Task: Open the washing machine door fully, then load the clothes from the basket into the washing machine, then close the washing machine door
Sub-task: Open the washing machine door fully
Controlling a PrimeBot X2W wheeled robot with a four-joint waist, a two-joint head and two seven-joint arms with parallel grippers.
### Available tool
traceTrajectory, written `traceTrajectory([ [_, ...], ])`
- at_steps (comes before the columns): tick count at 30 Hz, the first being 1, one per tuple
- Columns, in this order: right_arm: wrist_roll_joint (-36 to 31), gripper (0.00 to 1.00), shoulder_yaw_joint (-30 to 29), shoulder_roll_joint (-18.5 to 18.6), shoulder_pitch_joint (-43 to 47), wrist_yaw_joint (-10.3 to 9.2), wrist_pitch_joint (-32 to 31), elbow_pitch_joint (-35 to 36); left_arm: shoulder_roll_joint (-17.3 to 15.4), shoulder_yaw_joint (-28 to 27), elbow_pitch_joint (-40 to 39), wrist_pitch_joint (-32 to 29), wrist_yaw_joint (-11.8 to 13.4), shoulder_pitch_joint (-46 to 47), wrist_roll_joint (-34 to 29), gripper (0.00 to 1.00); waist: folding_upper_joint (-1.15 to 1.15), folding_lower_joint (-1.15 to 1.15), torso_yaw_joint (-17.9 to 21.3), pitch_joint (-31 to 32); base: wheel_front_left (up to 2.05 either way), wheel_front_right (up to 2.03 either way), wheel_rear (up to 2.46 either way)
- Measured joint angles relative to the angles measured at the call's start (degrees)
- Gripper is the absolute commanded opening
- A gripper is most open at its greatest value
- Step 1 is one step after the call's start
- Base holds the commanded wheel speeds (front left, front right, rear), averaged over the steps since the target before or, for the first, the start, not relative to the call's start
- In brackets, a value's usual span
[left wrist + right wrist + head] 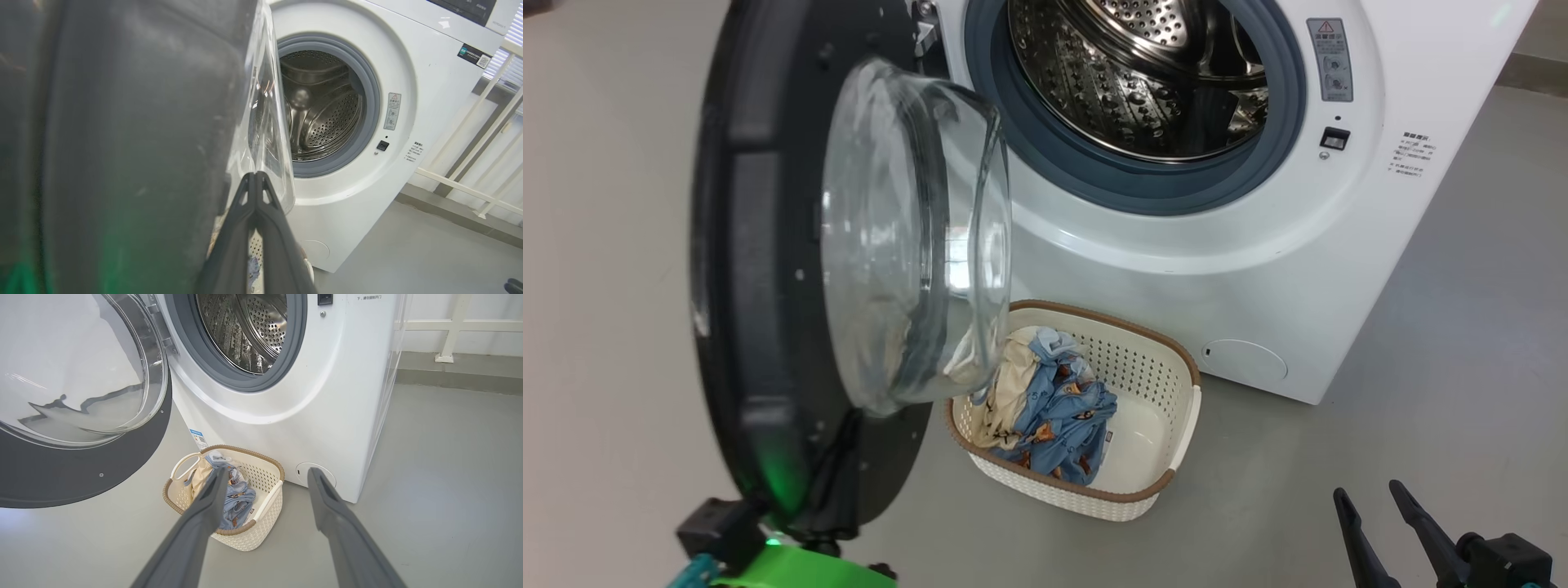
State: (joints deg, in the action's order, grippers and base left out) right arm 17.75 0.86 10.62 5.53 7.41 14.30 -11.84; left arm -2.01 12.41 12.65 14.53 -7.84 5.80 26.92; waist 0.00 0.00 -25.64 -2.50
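Observation:
The washing machine (1258, 269) stands with its steel drum (1143, 73) exposed. The washing machine door (760, 269) is swung out to the left, its glass bowl (915, 237) bulging toward the basket. My left gripper (256, 175) is shut with nothing between its fingers; its tips lie against the door's inner side, where the black rim (122, 143) meets the glass. The basket (1176, 425) sits on the floor below the door, holding the light blue and cream clothes (1054, 408). My right gripper (1376, 492) is open at the lower right, apart from the basket (253, 539) and the clothes (239, 500).
Grey floor (1339, 490) surrounds the machine, with free room to the right of the basket. A white railing (482, 134) stands to the machine's right. A round cap (1245, 359) sits low on the machine's front.

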Motion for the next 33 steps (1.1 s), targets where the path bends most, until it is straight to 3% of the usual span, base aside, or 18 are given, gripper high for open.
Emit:
traceTrajectory([
  [10,0.0,1.0,0.3,0.0,0.0,0.0,0.0,0.4,-0.2,-9.6,3.9,0.0,0.0,0.7,-2.6,0.0,0.0,0.0,-0.4,-0.3,0.0,0.0,0.0],
  [33,0.0,1.0,0.4,0.4,-2.2,0.0,0.0,0.5,-2.9,-22.3,17.8,0.0,0.0,13.8,-6.3,0.0,0.0,0.0,-0.3,-3.0,0.0,0.0,0.0],
])
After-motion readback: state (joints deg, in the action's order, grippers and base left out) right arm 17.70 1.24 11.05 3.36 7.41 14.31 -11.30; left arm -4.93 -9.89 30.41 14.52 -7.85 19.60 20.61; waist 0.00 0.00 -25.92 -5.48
